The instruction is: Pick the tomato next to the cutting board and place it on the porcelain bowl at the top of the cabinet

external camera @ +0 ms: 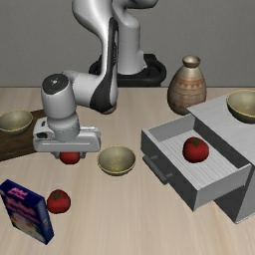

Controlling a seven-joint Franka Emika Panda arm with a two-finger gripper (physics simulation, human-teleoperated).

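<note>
A red tomato [70,156] lies on the table beside the dark cutting board [18,147] at the exterior view's left. My gripper [69,151] is right above this tomato, and its grey hand covers the tomato's top. The porcelain bowl [242,106] stands on top of the grey cabinet [235,139] at the right edge.
The cabinet's drawer [189,171] stands pulled out with a second tomato [196,149] inside. A third tomato [59,201] lies by a blue box [26,208] at the front left. One bowl [117,159] sits mid-table, another [14,122] far left. A brown vase [187,86] stands behind.
</note>
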